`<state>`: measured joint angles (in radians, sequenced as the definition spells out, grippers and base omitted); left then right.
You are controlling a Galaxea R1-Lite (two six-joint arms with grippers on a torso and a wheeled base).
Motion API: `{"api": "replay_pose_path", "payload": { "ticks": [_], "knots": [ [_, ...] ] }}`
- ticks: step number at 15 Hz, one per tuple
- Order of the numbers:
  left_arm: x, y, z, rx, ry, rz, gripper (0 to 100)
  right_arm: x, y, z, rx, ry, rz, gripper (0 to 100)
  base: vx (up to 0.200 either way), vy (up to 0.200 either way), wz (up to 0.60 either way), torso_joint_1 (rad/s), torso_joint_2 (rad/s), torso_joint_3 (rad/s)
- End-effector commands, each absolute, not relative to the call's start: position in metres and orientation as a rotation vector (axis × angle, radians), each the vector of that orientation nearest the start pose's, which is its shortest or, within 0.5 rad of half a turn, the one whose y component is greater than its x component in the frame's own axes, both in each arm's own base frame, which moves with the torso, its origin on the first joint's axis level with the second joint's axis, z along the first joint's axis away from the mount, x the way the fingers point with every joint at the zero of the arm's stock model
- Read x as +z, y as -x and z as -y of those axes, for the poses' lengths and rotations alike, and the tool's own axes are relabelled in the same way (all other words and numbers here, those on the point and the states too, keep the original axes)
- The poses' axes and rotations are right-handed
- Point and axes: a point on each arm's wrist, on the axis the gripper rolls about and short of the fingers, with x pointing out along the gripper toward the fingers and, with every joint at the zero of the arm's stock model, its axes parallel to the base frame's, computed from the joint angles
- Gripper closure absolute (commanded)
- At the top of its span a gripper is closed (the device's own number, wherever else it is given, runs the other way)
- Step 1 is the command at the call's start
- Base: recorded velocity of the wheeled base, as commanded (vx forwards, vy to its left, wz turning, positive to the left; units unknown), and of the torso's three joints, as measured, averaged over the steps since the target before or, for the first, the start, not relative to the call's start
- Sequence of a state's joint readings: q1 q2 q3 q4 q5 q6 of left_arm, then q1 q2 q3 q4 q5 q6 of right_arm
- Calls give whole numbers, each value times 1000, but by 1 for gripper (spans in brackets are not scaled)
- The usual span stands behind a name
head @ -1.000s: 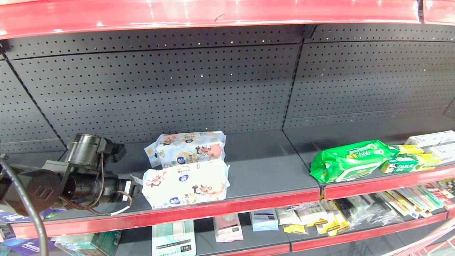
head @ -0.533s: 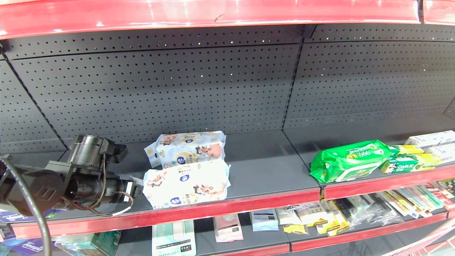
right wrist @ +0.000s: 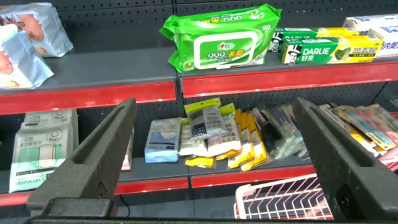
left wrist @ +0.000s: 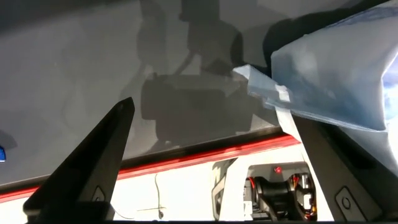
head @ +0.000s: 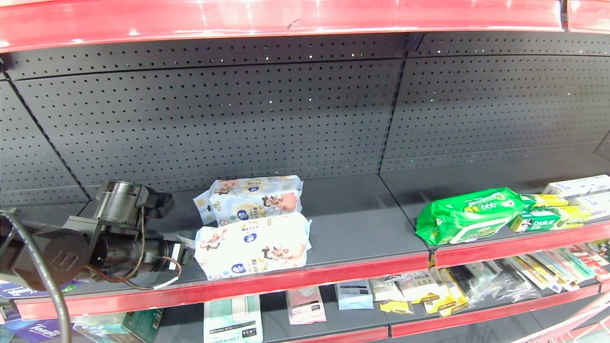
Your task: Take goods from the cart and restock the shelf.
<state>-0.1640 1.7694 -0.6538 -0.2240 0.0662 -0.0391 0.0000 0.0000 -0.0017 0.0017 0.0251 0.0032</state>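
Front tissue pack (head: 252, 245) touches rear tissue pack (head: 250, 197) (both on the shelf (head: 362, 224)); wipes pack (head: 469, 214) well right.

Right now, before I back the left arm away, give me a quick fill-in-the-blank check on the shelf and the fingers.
1. The front white pack and the rear white pack both lie on the grey shelf, whose front edge is ___.
2. The left gripper is at the front white pack's ___ end.
3. The wipes pack in the bay to the right is coloured ___.
4. The right gripper has its fingers ___, with nothing between them.

Missing words: red; left; green; open.
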Motion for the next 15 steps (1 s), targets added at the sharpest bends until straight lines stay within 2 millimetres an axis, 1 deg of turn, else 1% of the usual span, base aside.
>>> {"api": "replay_pose_path", "payload": {
  "ticks": [1,4,5,7,8,9,10,11,12,13,14,15],
  "knots": [
    [93,-262,42,-74,-64,-879,0,76,23,-1,25,-3,-2,0,0,0,0,0,0,0],
    [119,-242,39,-93,-60,-818,0,76,23,-1,26,-5,-2,0,0,0,0,0,0,0],
    [133,-226,36,-109,-56,-795,0,76,23,-1,26,-6,-2,0,0,0,0,0,0,0],
    [153,-196,30,-127,-46,-740,0,76,23,-1,26,-6,-2,0,0,0,0,0,0,0],
    [160,-186,28,-128,-41,-708,0,76,23,-1,26,-8,-2,0,0,0,0,0,0,0],
    [177,-156,23,-141,-31,-609,0,76,23,-1,26,-8,-2,0,0,0,0,0,0,0],
    [185,-134,21,-166,-22,-547,0,76,23,-1,26,-8,-2,0,0,0,0,0,0,0],
    [193,-106,18,-219,-9,-462,0,76,23,-1,26,-8,-2,0,0,0,0,0,0,0],
    [196,-87,16,-269,-4,-408,0,76,23,-1,26,-8,-2,0,0,0,0,0,0,0],
    [197,-53,12,-327,-5,-324,0,76,23,-1,26,-8,-2,0,0,0,0,0,0,0],
    [193,-28,8,-329,-7,-289,0,76,23,-1,26,-8,-2,0,0,0,0,0,0,0],
    [184,-5,5,-321,-6,-280,0,76,23,-1,26,-8,-2,0,0,0,0,0,0,0]
  ]
}}
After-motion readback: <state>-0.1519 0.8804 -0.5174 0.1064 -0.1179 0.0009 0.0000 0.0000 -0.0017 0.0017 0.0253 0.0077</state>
